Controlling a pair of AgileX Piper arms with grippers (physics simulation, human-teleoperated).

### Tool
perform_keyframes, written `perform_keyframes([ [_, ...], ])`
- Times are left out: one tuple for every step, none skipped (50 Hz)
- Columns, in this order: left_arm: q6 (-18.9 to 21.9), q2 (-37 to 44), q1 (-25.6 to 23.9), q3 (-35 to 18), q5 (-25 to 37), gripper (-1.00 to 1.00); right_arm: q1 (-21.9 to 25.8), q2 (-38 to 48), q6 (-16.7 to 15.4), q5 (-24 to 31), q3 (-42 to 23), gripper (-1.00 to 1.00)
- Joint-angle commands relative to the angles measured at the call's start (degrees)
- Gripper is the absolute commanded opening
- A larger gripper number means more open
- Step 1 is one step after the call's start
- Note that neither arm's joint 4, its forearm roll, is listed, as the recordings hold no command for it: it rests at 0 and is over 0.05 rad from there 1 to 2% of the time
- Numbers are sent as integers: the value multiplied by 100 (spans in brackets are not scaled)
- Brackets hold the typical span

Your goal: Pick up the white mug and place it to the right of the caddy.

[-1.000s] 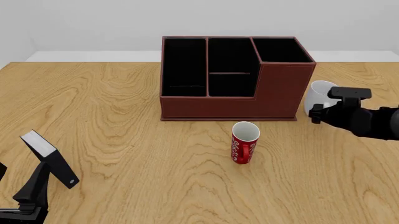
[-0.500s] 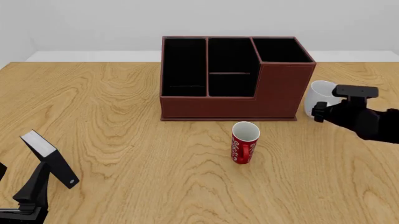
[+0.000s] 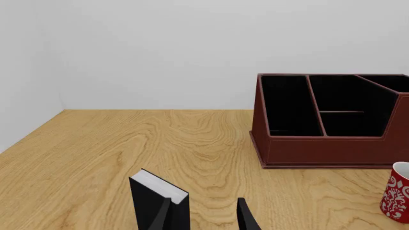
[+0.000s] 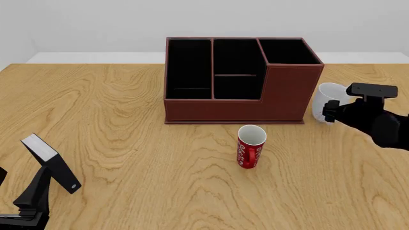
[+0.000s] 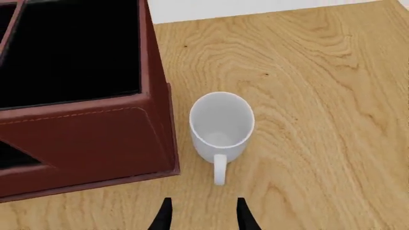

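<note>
The white mug (image 5: 221,125) stands upright on the counter (image 4: 128,124), just right of the caddy (image 4: 240,81), handle toward the right claw (image 5: 201,215). That claw hovers near the handle, fingers narrowly parted, empty, not touching it

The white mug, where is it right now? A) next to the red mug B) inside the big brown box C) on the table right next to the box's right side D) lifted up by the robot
C: the white mug stands upright on the table beside the caddy, with the right gripper apart from its handle.
</note>
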Motion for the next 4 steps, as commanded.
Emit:
perform_keyframes([
  [0,0,0,0,0,100,48,-317,132,-32,183,100],
  [0,0,0,0,0,100,58,-330,131,-48,207,100],
  [0,0,0,0,0,100,58,-336,133,-59,222,100],
  [0,0,0,0,0,100,51,-349,139,-76,241,100],
])
